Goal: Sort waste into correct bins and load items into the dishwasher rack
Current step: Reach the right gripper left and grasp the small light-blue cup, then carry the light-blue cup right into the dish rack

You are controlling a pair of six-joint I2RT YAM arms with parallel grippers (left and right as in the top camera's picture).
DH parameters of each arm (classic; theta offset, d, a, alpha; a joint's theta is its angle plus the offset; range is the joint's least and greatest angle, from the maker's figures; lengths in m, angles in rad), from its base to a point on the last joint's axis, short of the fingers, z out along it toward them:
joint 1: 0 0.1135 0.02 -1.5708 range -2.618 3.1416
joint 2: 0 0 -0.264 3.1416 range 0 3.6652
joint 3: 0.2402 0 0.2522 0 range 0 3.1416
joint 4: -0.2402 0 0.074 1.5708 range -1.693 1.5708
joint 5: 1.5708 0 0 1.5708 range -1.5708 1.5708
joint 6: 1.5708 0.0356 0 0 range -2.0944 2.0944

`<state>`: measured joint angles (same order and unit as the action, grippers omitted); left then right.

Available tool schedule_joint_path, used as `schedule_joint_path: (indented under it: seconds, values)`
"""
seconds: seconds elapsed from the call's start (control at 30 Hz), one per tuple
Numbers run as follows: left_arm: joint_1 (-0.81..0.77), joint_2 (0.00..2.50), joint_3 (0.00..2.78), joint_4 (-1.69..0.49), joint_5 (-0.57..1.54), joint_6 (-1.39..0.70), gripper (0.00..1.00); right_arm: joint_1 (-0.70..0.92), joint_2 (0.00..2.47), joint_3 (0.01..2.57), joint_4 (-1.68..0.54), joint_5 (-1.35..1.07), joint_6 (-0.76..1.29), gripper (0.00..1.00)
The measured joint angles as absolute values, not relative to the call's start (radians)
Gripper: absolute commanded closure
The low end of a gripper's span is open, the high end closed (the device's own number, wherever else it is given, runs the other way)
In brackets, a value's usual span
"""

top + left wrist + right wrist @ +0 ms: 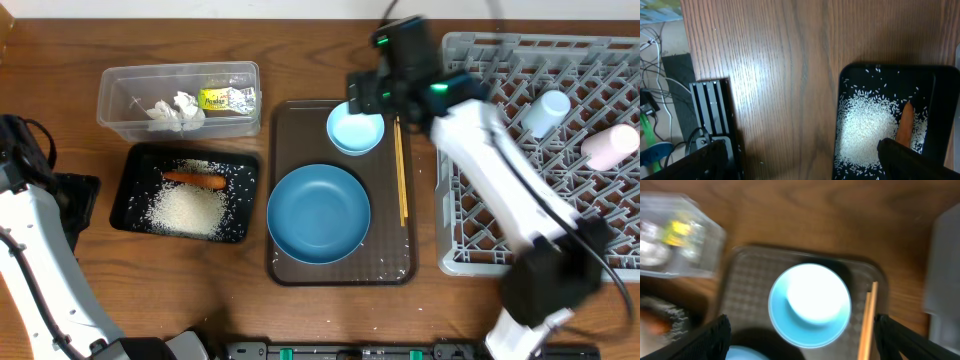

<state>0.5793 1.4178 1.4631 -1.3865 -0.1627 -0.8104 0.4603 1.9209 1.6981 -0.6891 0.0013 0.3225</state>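
The right gripper (802,327) hangs closest to the lens. Its black fingers (715,337) are spread wide and hold nothing, straddling the air above the small light-blue round bowl (810,305). That bowl sits at the far end of the brown rectangular serving tray (290,120). The pair of thin wooden chopsticks (402,170) lies just to its right, and the large blue round dish (318,213) is close on the near side.

Further right, the large grey lattice plastic rack (600,70) holds the light-blue cup (547,110) and the white-pinkish cup (610,145).

To the left, the clear rectangular plastic box (120,90) contains the crumpled white tissue (175,108) and the yellow-green printed wrapper (226,99). The shallow black rectangular tray (130,165) carries the loose white rice grains (185,210) and the small orange carrot (195,180).

The left gripper (801,147) is also splayed wide and empty, over bare wood beside that tray.
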Motion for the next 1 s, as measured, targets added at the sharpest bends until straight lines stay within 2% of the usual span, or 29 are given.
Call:
schedule_joint_path:
  seconds: [0.23, 0.5, 0.7, 0.93, 1.0]
  values:
    - [0.579, 1.418, 1.463, -1.387, -0.163, -0.811, 0.02, 0.504, 2.125, 1.697, -0.561, 0.028, 0.321, 0.15]
    - [0.579, 1.418, 1.463, -1.386, -0.163, -0.810, 0.02, 0.580, 2.198, 1.697, -0.519, 0.051, 0.321, 0.16]
    - [0.579, 1.418, 1.463, -1.386, -0.163, -0.811, 0.02, 0.618, 2.226, 1.697, -0.517, 0.117, 0.346, 0.24]
    - [0.579, 1.418, 1.463, -1.386, -0.163, -0.810, 0.02, 0.612, 2.280, 1.697, -0.512, 0.155, 0.385, 0.60]
    - [0.579, 1.418, 1.463, -1.387, -0.163, -0.811, 0.02, 0.613, 2.284, 1.698, -0.508, 0.168, 0.389, 0.73]
